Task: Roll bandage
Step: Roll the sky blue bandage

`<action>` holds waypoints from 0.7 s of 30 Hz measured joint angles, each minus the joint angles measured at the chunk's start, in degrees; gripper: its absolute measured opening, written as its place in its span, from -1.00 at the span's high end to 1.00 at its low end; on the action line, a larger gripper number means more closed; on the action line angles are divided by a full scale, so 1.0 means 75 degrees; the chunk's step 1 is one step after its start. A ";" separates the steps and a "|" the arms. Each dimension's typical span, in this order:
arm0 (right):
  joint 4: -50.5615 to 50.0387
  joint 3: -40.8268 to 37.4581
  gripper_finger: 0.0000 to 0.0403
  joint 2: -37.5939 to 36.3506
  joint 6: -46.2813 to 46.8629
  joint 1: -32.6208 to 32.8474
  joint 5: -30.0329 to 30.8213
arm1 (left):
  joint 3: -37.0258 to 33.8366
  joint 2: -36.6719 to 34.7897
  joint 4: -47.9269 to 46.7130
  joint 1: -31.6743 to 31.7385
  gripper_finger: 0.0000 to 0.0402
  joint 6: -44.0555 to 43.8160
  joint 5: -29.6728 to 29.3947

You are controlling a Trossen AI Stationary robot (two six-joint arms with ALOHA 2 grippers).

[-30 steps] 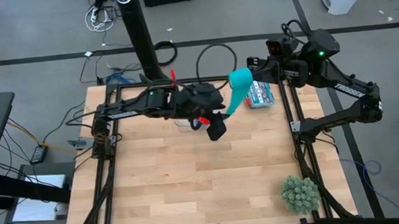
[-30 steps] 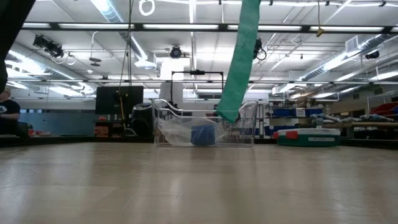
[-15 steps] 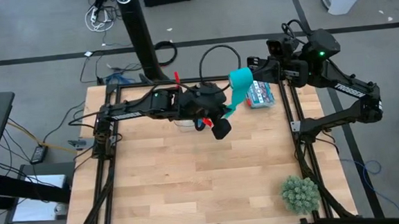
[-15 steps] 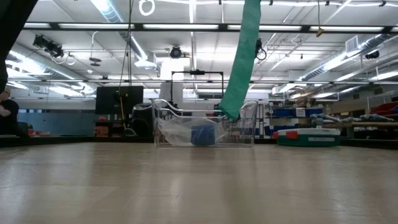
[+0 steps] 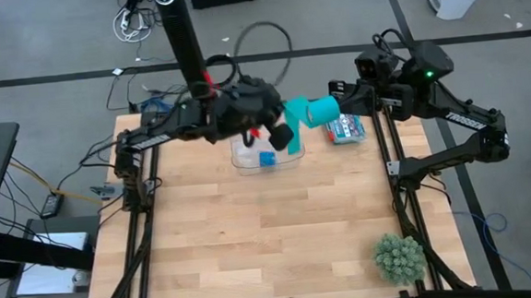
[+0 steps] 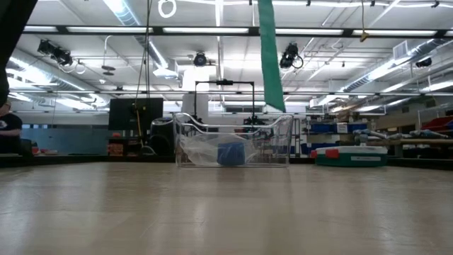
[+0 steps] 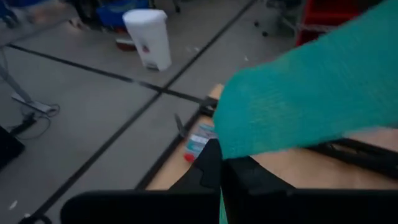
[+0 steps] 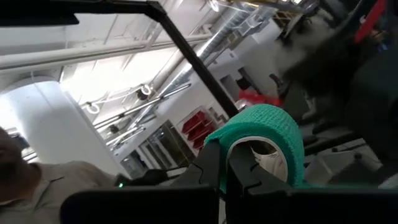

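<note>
The left gripper (image 5: pixel 284 135), pressed together on the free end of the teal-green soft fabric bandage (image 5: pixel 306 115), hangs above the far middle of the light wooden slatted table (image 5: pixel 252 233), over the right edge of a clear plastic bin (image 5: pixel 247 157) that holds a small blue roll (image 5: pixel 267 158). In the left wrist view the bandage (image 7: pixel 311 99) spreads as a broad teal band just past the dark fingers (image 7: pixel 208 171). From that pinch the ribbon runs a short way to the right gripper (image 5: pixel 334 108), whose fingers are closed on the coiled part of the bandage; the right wrist view shows the teal coil (image 8: pixel 264 146) with its pale core sitting between that arm's fingers (image 8: pixel 211 165). The bandage is thus held in the air between the two grippers, clear of the table, and in the low view it hangs as a vertical teal strip (image 6: pixel 270 53) above the bin (image 6: pixel 233 149). Just beside the right gripper lies a small flat packet (image 5: pixel 347 128) with blue, white and red print that is too small to read. White lettering runs along the right arm (image 5: pixel 458 119), not legible in full. A green spiky ball-shaped plant (image 5: pixel 400 257) stands at the near right corner.
</note>
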 joint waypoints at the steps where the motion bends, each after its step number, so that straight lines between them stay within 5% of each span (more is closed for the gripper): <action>1: 0.0006 0.0000 1.00 0.0000 -0.0001 0.0049 0.0012 | 0.0000 -0.0049 0.0051 0.0060 0.99 0.0043 -0.0002; 21: -0.0976 0.0003 1.00 0.0085 -0.0539 0.0405 -0.0272 | 0.0006 -0.0351 0.2108 0.0653 0.98 0.1305 0.0872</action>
